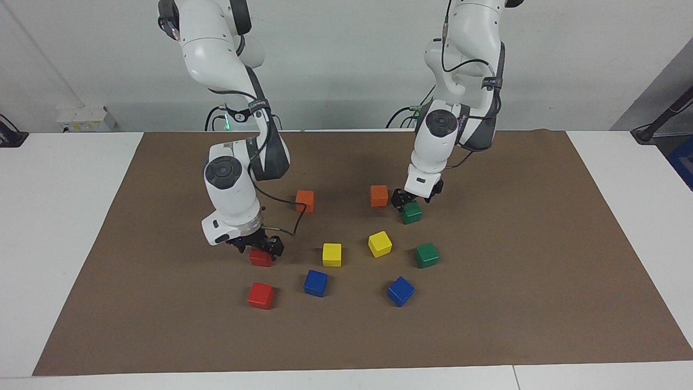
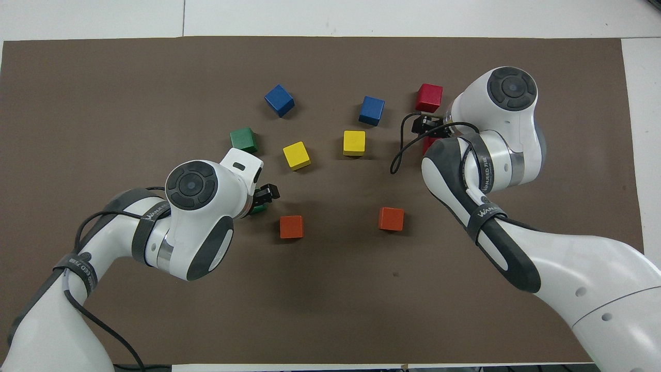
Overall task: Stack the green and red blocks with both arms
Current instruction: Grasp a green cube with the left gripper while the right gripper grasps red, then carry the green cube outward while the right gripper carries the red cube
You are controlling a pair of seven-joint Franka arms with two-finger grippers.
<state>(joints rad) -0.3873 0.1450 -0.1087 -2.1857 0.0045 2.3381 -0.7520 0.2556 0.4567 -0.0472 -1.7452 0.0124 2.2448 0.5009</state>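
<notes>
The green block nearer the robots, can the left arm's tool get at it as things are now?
Probably yes. The left tool hangs open right over that green block, with nothing between them. The orange block beside it stands apart, leaving room for the fingers.

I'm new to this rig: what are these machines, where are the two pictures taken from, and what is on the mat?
Two white robot arms work at a table with a brown mat. One picture faces them; the other looks down from above their end. Ten cubes lie singly: two red, two green, two yellow, two blue, two orange. The left gripper is low over the green block nearer the robots; the right gripper is low over the nearer red block. Both grippers are open; nothing is lifted or stacked yet.
</notes>
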